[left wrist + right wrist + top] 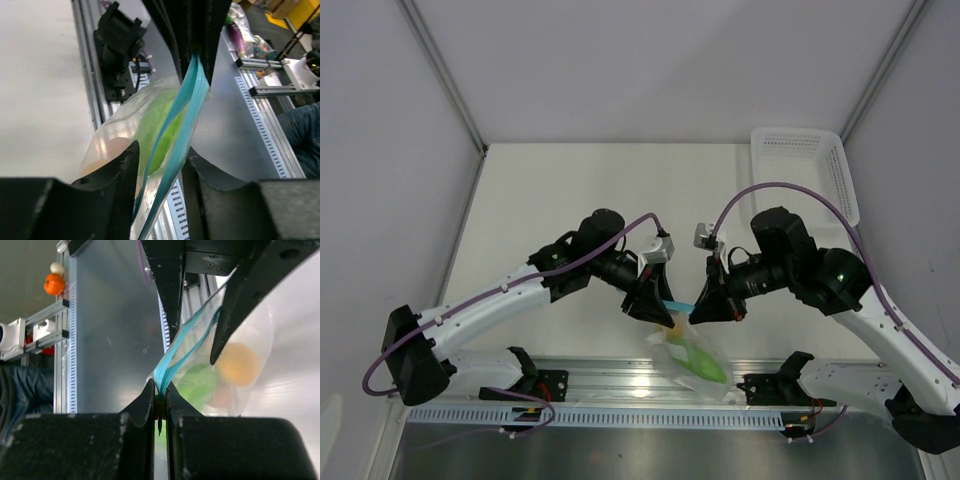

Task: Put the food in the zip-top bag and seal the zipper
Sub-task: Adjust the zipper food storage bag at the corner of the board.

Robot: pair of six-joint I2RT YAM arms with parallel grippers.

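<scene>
Nearest to the lens in the left wrist view are the two black fingers of the left hand (161,151). They stand apart, and the thin teal-blue zipper (187,105) of the crinkly clear plastic zip-top bag (125,117) runs through the gap between them without being clamped, as far as I can see. The bag is lifted off the pale bench (570,190) and hangs between the two hands, over the near edge by the arm bases. Inside it three pieces of food are visible: the oblong bright green piece (197,382) and, beside it, the round orange-yellow piece (239,364) and a pinkish round one. So the first part of the task, I judge, is done. To the right, the right hand (160,392) has its fingers pressed together on the zipper, pinching the strip. From this pinch toward the left hand the two teal tracks go apart, and the green piece shows between them, so the mouth seems not yet closed along this length. What is left is the sealing: the tracks must be pressed together along the whole strip. At the far right the white lattice plastic basket (800,160) stands in the corner of the bench, well apart from the bag.
</scene>
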